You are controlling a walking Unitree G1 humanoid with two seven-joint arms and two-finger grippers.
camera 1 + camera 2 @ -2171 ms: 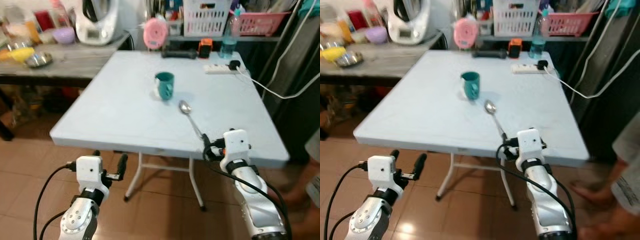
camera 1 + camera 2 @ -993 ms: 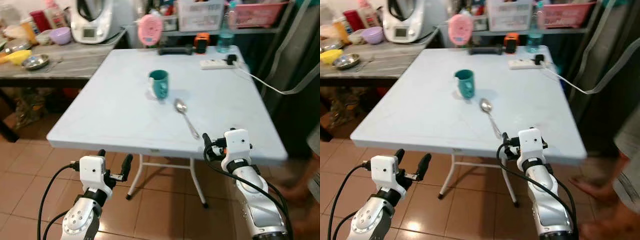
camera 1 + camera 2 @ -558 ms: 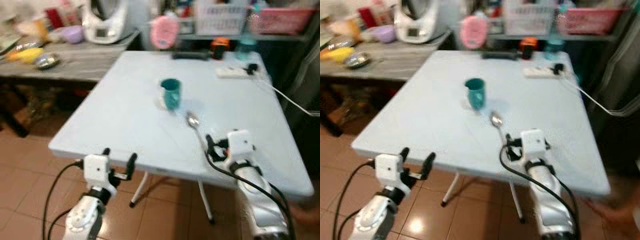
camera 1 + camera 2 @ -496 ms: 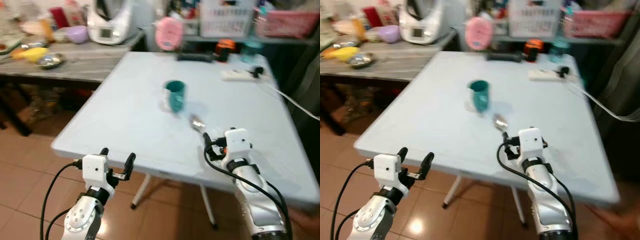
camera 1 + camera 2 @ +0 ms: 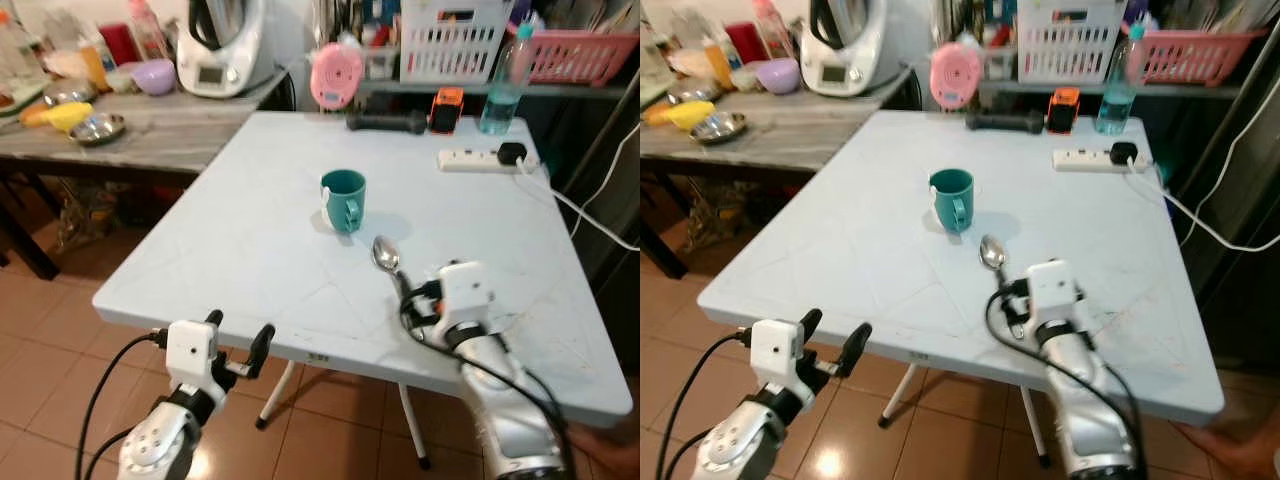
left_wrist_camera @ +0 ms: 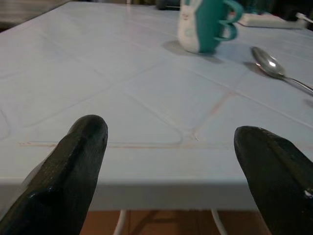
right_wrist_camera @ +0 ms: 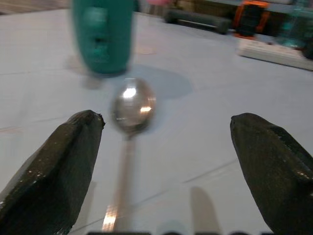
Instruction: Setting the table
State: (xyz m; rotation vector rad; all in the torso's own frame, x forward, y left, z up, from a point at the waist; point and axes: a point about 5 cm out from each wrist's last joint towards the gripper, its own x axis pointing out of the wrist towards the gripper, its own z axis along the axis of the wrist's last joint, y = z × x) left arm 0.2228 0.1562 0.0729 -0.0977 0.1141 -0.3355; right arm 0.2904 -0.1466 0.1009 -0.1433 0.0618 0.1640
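While the spoon (image 5: 386, 256) lies flat on the pale blue worktop (image 5: 250, 250), the right gripper (image 7: 161, 161) sits low over its handle end, fingers spread wide apart with nothing held between them. In the right wrist view the shiny bowl of the spoon lies ahead of the gripper and between its two black fingers (image 7: 54, 166), the handle running back toward the wrist. Just beyond the spoon's bowl, farther from the right gripper, stands the teal mug (image 5: 344, 199), upright, its handle turned toward the robot; mug and spoon are near each other but apart.

Off to the left and lower, the left gripper (image 5: 238, 342) hangs at the near edge of the worktop, its fingers also open and empty. From the left wrist view the worktop edge lies straight ahead of it, with the mug (image 6: 205, 24) and spoon (image 6: 274, 68) well beyond across the surface.

Far past the mug from both grippers, along the back edge of the worktop, lie a white power strip (image 5: 478, 159) with a black plug, an orange and black device (image 5: 446, 108), a dark bar-shaped object (image 5: 386, 121) and a clear plastic bottle (image 5: 497, 88). A pink round gadget (image 5: 337, 75) stands behind that edge. A second grey worktop (image 5: 150, 120) to the left of the left gripper carries a white kitchen appliance (image 5: 222, 45), a purple bowl (image 5: 156, 75) and a metal bowl (image 5: 98, 128).
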